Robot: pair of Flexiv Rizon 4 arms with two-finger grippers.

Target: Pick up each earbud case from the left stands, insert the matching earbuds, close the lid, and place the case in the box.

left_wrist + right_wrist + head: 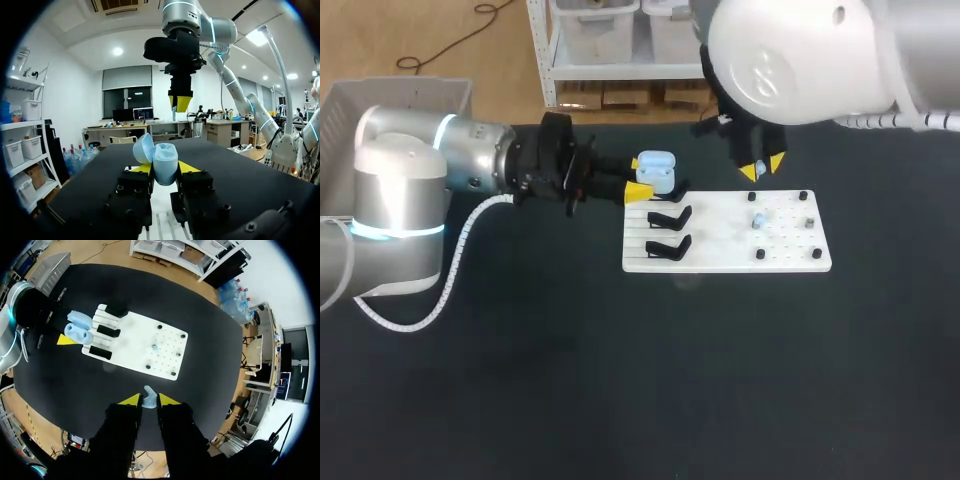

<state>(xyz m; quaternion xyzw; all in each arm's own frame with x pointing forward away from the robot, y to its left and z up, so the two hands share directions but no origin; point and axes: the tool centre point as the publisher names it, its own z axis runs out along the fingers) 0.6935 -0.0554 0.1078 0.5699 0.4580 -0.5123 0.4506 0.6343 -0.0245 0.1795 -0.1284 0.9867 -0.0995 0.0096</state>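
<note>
A light blue earbud case (656, 171) with its lid open sits between the yellow tips of my left gripper (642, 178), which is shut on it just above the left end of the white board (720, 248). In the left wrist view the open case (159, 159) stands upright between the fingers. My right gripper (761, 168) hangs above the board's far edge. In the right wrist view it (145, 401) is shut on a small light blue earbud (149, 395). Another earbud (758, 221) lies on the board's peg area.
Three black stands (669, 217) sit unoccupied on the board's left part. Small black pegs (760, 255) dot its right part. A grey box (380, 100) stands at the table's far left corner, behind my left arm.
</note>
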